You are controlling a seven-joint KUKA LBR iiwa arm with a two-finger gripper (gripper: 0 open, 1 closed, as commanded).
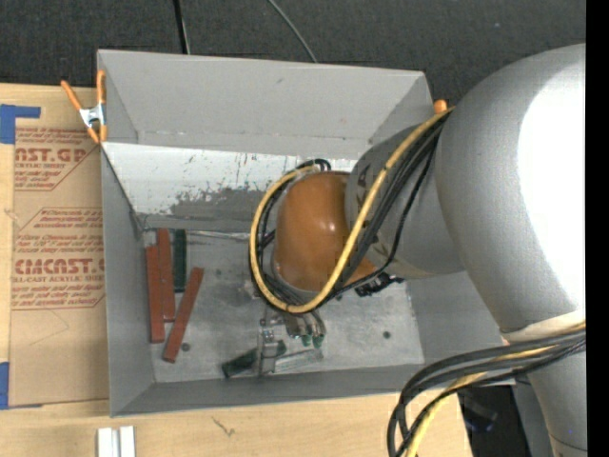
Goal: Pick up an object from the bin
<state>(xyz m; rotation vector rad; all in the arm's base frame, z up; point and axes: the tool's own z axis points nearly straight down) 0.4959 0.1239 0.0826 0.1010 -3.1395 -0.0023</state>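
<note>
We see the hand low over the floor of the bin, close to the wall at the bottom of the view, beneath the arm's orange cover and its looped cables. The wrist hides most of it, so we cannot tell whether it is released or clenched. Just beside it, toward the view's left, a small dark flat piece lies near that same wall, and we cannot tell whether the hand touches it. We judge this piece light, stiff and thin, so it may skid on the metal floor or tip against the wall if nudged. Taking it across its narrow width, near the middle, looks safest to us. Well apart, by the left wall, lie a few reddish-brown sticks and a green stick, likely also rigid and light, best gripped at mid-length.
</note>
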